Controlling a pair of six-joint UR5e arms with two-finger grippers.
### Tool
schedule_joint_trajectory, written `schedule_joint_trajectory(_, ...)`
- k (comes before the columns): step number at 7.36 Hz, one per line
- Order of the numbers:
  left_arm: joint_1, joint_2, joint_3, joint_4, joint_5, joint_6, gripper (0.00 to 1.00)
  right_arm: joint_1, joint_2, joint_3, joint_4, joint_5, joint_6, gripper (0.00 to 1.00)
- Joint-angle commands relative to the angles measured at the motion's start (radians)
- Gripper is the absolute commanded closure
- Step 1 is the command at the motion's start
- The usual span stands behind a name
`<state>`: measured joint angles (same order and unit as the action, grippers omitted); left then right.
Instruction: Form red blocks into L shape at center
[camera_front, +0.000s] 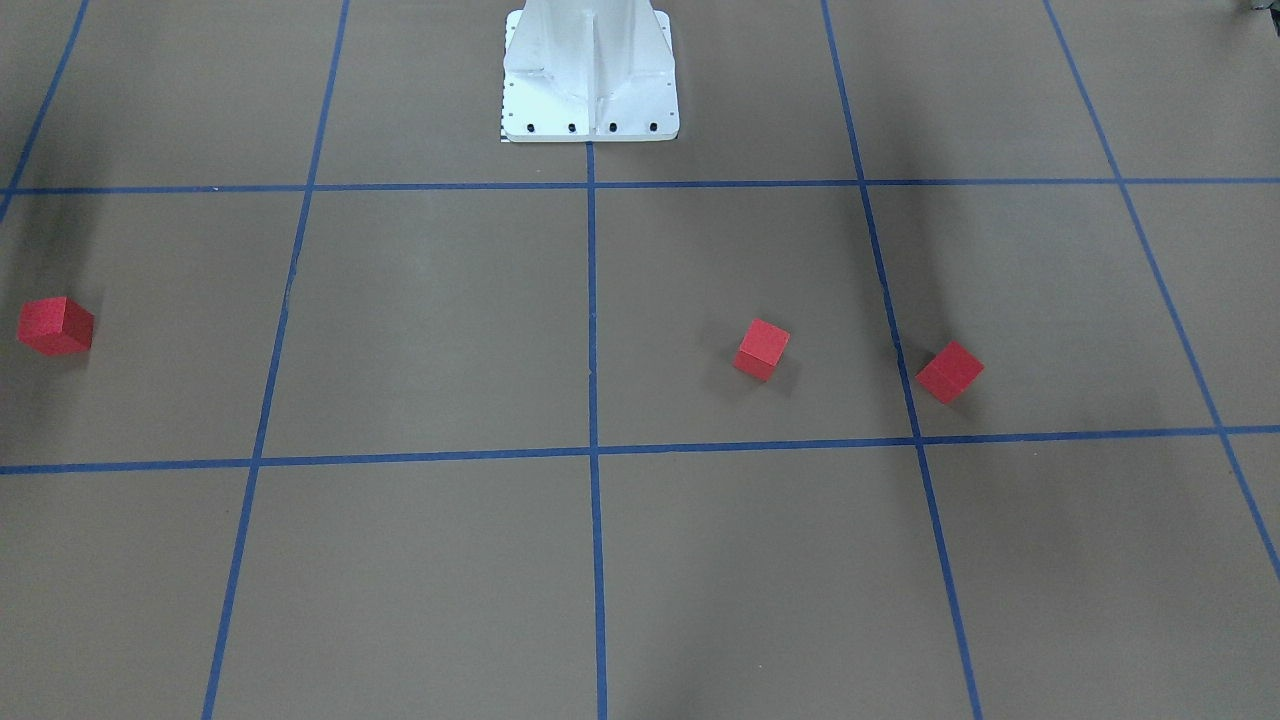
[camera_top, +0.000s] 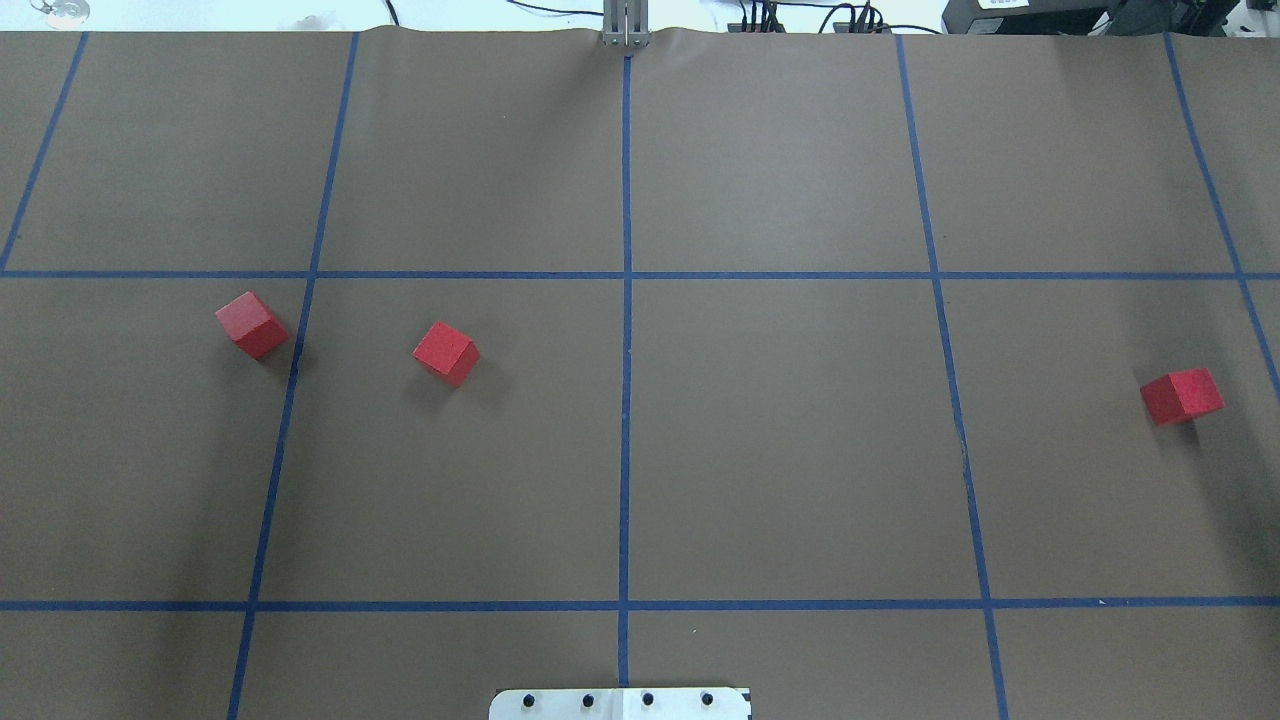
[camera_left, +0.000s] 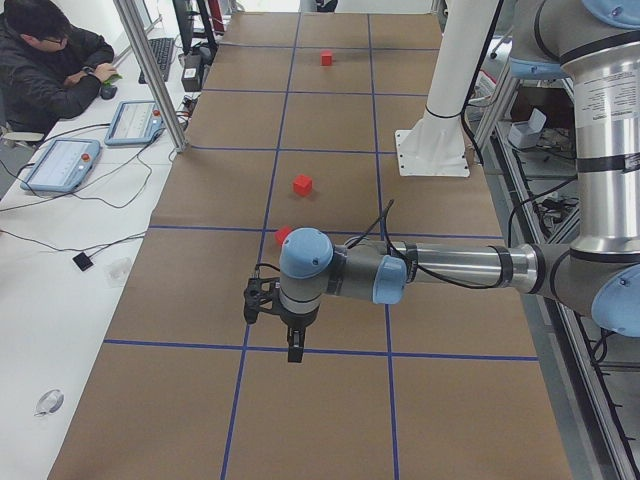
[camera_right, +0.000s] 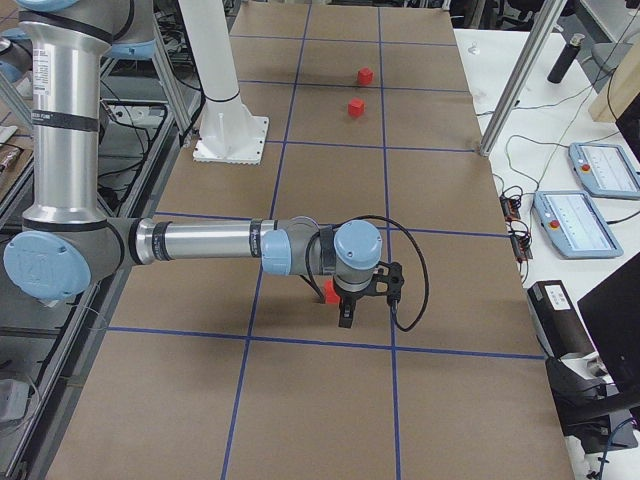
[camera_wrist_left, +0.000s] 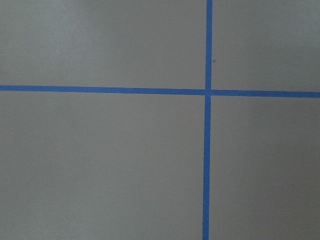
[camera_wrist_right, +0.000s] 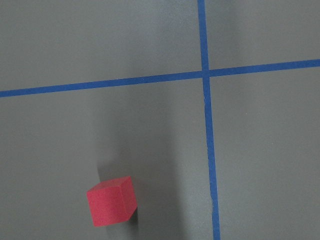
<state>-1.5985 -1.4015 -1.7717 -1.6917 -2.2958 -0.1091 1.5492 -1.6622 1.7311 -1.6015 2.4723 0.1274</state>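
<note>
Three red blocks lie apart on the brown gridded surface. Two sit on my left side, one (camera_top: 252, 324) beside a tape line and one (camera_top: 446, 352) nearer the middle. The third block (camera_top: 1182, 396) rests far to my right and shows low in the right wrist view (camera_wrist_right: 112, 201). The center (camera_top: 627, 275) is bare. My left gripper (camera_left: 296, 350) hangs above the table's left end, past the nearest block (camera_left: 284, 235). My right gripper (camera_right: 346, 320) hangs just in front of the third block (camera_right: 330, 291). Whether either is open or shut I cannot tell.
The white robot base (camera_front: 590, 80) stands at the table's near edge. A person (camera_left: 50, 70) sits at a side desk with tablets (camera_left: 60, 165). Metal posts (camera_left: 150, 70) rise at the table's far edge. The left wrist view holds only a tape crossing (camera_wrist_left: 208, 92).
</note>
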Motion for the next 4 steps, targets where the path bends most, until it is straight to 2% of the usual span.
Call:
schedule_joint_trajectory(1,0.002,0.007,0.000,-0.005,-0.005,0.000,0.00,0.000,0.007,0.001,0.000,-0.001,0.001,0.01)
schedule_joint_trajectory(4,0.002,-0.014,0.003,0.003,-0.010,-0.006,0.00,0.000,0.013,0.001,0.000,-0.001,0.001,0.01)
